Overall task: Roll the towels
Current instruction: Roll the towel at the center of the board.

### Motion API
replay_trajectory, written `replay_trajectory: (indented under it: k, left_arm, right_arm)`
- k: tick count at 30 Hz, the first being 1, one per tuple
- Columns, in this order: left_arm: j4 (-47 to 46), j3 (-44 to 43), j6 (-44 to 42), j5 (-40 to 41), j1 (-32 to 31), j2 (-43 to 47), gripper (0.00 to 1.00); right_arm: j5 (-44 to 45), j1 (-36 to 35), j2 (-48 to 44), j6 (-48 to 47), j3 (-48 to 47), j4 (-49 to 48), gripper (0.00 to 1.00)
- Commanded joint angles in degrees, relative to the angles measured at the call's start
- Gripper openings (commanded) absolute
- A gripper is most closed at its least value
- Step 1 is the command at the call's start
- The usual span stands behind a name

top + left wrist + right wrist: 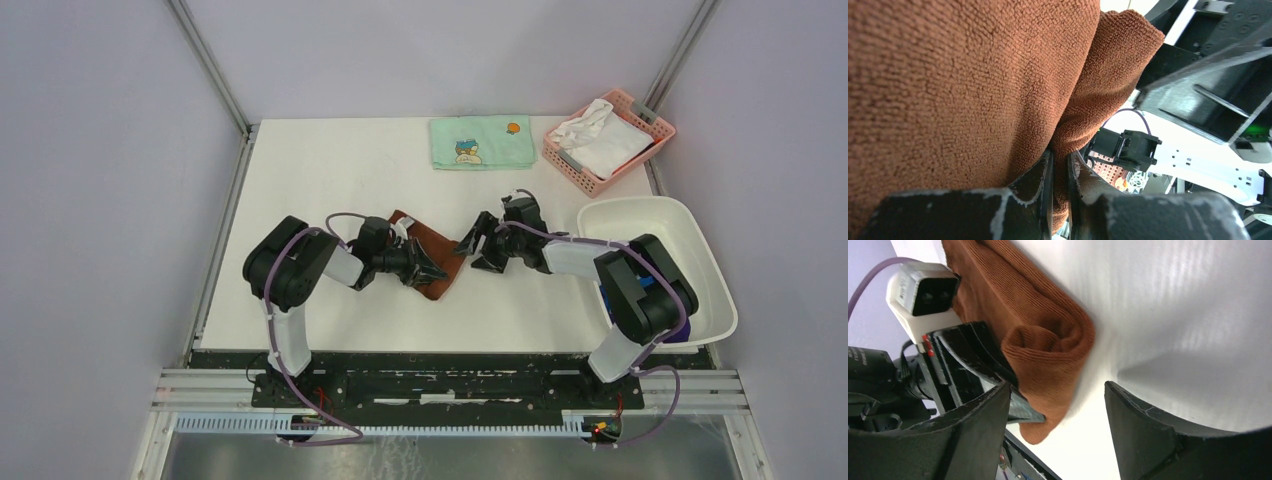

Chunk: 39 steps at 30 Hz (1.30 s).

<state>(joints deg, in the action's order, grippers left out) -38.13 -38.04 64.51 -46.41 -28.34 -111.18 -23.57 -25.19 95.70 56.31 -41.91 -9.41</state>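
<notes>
The rust-brown towel (428, 248) lies partly rolled mid-table, with a rolled end that shows in the right wrist view (1048, 340). My left gripper (433, 272) is shut on a fold of it at its near right end; the cloth fills the left wrist view (948, 75), pinched between the jaws (1060, 175). My right gripper (470, 250) is open just right of the towel, its jaws wide around the rolled end (1057, 392) without touching it. A bit of blue (650, 282) and dark purple (682, 335) shows in the white bin, mostly hidden by the right arm.
A white bin (700, 225) stands at the right. A pink basket (592, 180) with a white cloth (600, 135) sits at the back right. A pale green cartoon-print towel (482, 142) lies flat at the back.
</notes>
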Motion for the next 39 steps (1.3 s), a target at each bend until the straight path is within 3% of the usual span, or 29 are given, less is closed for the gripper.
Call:
replay_trajectory:
  k: [1,8,26,31,35,39]
  left_arm:
    - [1.7,-0.1,1.6,1.5,0.2,0.1,0.04]
    - [7.5,-1.1,-1.8,3.8,0.2,1.5,0.04]
    - [14.6,-0.2,-6.9,8.3,-1.1,7.0,0.06]
    - [24.0,-0.7,-13.4,15.6,-2.7,12.9,0.13]
    - [32.5,-2.1,-18.6,24.0,-5.2,19.0,0.23]
    - [39.6,-4.4,-23.8,38.0,-11.9,27.2,0.39]
  right_arm:
    - [7.6,-2.4,-0.2,-0.6,-6.7,7.3,0.77]
    - [15.0,-5.1,2.3,-0.7,-12.5,18.0,0.73]
    - [24.5,-6.9,11.7,-7.4,-31.0,46.3,0.18]
    - [25.8,-7.5,14.6,-9.1,-35.2,51.7,0.01]
    - [25.9,-7.5,16.7,-9.5,-37.3,55.4,0.00]
    - [26.4,-7.5,17.1,-9.3,-38.8,57.6,0.01]
